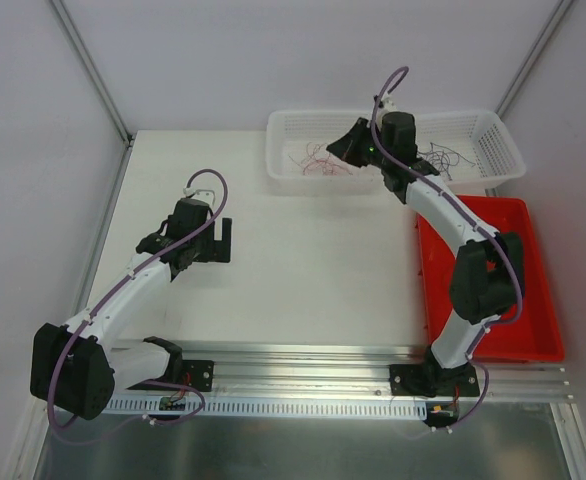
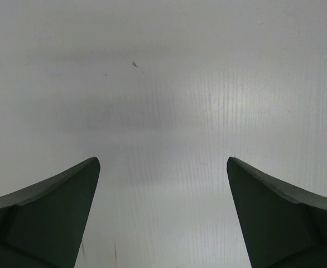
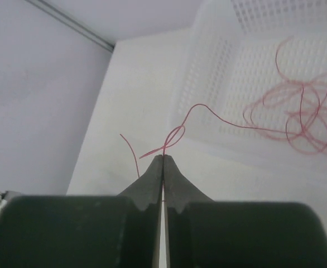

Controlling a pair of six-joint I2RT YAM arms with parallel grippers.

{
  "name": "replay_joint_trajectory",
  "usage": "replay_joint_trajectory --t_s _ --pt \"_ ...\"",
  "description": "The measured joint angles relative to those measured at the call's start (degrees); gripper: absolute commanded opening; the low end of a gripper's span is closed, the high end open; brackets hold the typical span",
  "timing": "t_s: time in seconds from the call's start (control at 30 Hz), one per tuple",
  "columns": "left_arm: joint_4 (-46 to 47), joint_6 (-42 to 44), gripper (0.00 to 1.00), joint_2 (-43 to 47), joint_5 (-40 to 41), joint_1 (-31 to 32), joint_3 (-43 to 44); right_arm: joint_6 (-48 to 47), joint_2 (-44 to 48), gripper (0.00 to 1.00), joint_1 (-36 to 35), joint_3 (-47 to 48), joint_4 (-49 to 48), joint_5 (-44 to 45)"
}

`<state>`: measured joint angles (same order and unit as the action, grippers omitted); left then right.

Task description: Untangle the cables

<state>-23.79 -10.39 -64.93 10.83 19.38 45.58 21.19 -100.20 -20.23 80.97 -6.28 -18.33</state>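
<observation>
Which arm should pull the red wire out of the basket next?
The right one. Its hand is shut on the red wire trailing from the white basket. The left hand is open above the table, away from the basket.

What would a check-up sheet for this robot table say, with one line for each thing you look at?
Surface: white table, no spills seen.
Job's things: red wires tangled in the white basket; dark wires at its other end; one red strand leads out over the rim.
Clutter: red tray by the right arm; its visible part holds nothing.
Grippers: left gripper open above bare table; right gripper shut on the red strand.
Cables: purple hoses run along both arms.
Surroundings: white walls; metal rail at the near edge.
</observation>
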Motion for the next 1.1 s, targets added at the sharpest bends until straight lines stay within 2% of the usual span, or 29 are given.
replay_joint_trajectory --t_s 0.1,0.17,0.23,0.3,0.33,0.43,0.57,0.7,0.8,0.87,0.9,1.1 --pt "0.0 0.0 0.99 0.0 0.0 0.0 0.0 -1.4 -0.2 0.01 1.1 7.9 2.4 1.1" --pt "0.0 0.0 0.99 0.0 0.2 0.0 0.0 -2.0 -1.3 0.08 2.1 13.2 3.8 3.1" --pt "0.0 0.0 0.99 0.0 0.2 0.0 0.0 -2.2 -3.2 0.3 3.2 17.4 4.0 5.2" --pt "0.0 0.0 0.99 0.0 0.2 0.0 0.0 -2.1 -6.3 0.44 4.3 21.5 4.8 7.2" --pt "0.0 0.0 0.99 0.0 0.2 0.0 0.0 -2.2 -7.9 0.55 4.8 23.0 5.2 8.0" --pt "0.0 0.0 0.99 -0.1 0.2 0.0 0.0 -2.4 -12.5 0.67 6.0 25.5 8.0 9.8" --pt "0.0 0.0 0.99 -0.2 0.2 0.0 0.0 -3.0 -14.2 0.8 7.3 23.1 12.7 11.4" --pt "0.0 0.0 0.99 -0.2 0.2 0.0 0.0 -4.3 -11.0 0.9 8.4 17.6 15.1 12.7" --pt "0.0 0.0 0.99 0.0 0.3 0.0 0.0 -6.4 -5.0 0.98 9.2 12.5 18.4 14.4" --pt "0.0 0.0 0.99 0.5 0.4 0.0 0.0 -8.3 0.7 1.0 9.7 9.7 21.4 16.2" --pt "0.0 0.0 0.99 1.0 0.5 0.0 0.0 -9.4 4.0 0.97 9.8 8.9 22.8 17.4" --pt "0.0 -0.1 0.99 7.3 2.4 0.0 -0.9 -16.2 25.6 0.97 10.0 6.6 29.0 24.2"
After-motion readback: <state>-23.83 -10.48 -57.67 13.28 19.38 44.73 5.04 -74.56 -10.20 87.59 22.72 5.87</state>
